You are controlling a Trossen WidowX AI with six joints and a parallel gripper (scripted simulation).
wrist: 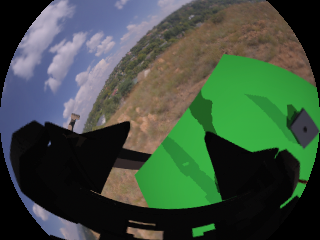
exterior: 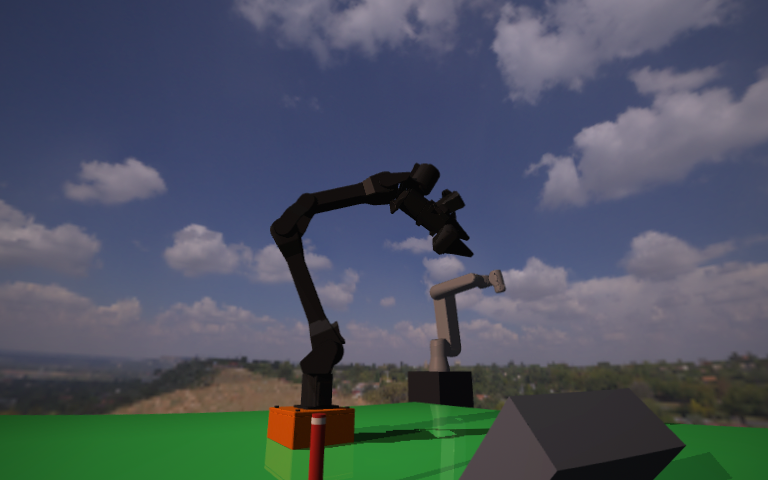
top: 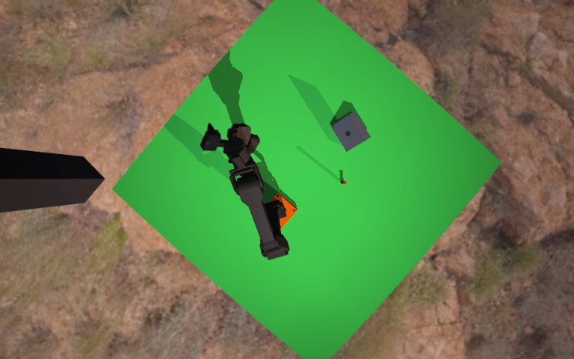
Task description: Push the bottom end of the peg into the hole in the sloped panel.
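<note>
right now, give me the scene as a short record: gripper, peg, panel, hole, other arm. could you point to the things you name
gripper (top: 223, 132) (exterior: 468, 246) (wrist: 170, 131): open, nothing between the fingers, raised well above the table
peg (top: 343, 182) (exterior: 316, 452): red with a white band near the top, standing upright on the green table (top: 380, 236) (exterior: 141, 447) (wrist: 240, 75)
panel (top: 357, 134) (exterior: 600, 433) (wrist: 301, 135): gray, sloped
hole (top: 347, 133) (wrist: 305, 129): one, round-looking, no peg in it
other arm (exterior: 447, 322): light gray, on a black block (exterior: 440, 388)
</note>
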